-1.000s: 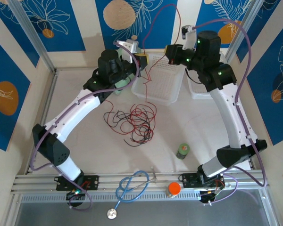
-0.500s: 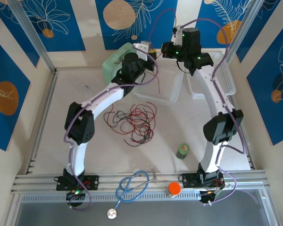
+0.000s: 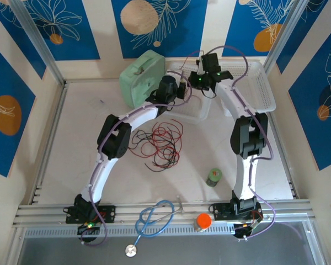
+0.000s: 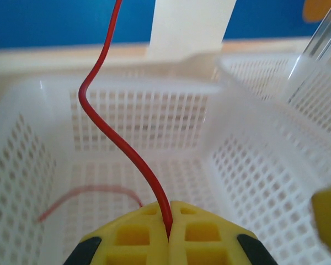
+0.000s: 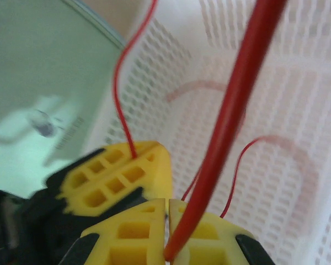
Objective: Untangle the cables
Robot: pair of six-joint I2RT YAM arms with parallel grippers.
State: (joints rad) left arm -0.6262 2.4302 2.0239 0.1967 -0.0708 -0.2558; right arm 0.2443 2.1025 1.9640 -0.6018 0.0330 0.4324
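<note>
White tabletop [image 3: 80, 132] carries the cables [image 3: 157, 144]: red and black loops heaped together mid-table, not yet parted. You have one red strand [image 4: 121, 149] raised over the basket [image 3: 204, 115]. The left gripper [image 4: 169, 215] is pressed together on it, and the right gripper [image 5: 166, 221], just beside, pinches the same red strand. By the look of it, you've barely started and nearly all the separating is left.

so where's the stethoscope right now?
Top view: the stethoscope lies across the near-edge rails, centre-left. It is just left of the orange cap and on the near side of the cable tangle.
</note>
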